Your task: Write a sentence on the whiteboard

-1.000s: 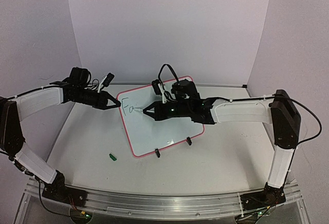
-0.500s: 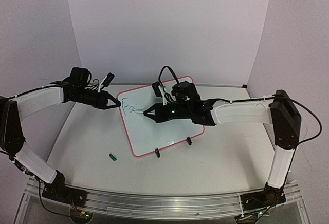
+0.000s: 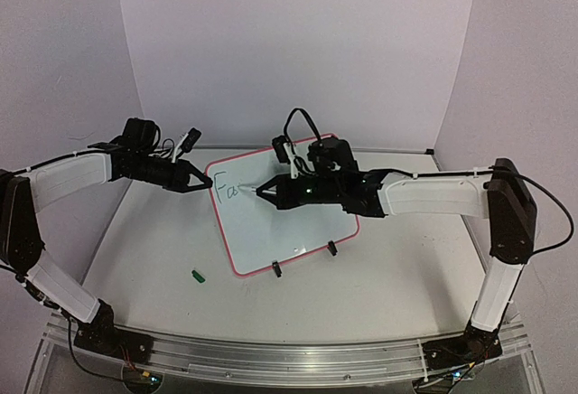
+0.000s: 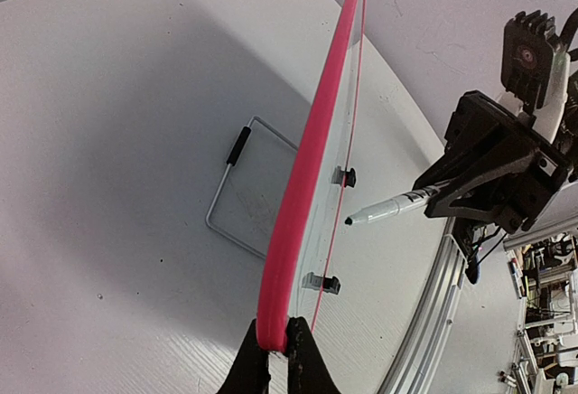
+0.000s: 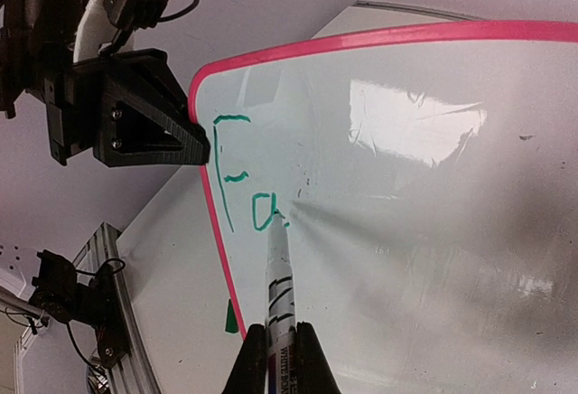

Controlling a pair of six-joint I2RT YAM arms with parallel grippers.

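The whiteboard point(image 3: 289, 218) with a pink-red rim stands tilted on two black clip feet point(image 3: 276, 269) in mid table. My left gripper point(image 3: 200, 182) is shut on its left rim point(image 4: 298, 204). Green writing point(image 3: 228, 192) reading "Fa" sits at the board's top left, also in the right wrist view point(image 5: 244, 186). My right gripper point(image 3: 262, 192) is shut on a white marker point(image 5: 278, 281), whose tip is just off the board, by the "a". The marker also shows in the left wrist view point(image 4: 390, 207).
A green marker cap point(image 3: 198, 276) lies on the table left of the board's near corner. A wire stand point(image 4: 237, 188) props the board from behind. Purple walls enclose the table on three sides.
The right gripper has shifted slightly right and up with the marker, finishing the "a". The left gripper and the board have not moved.
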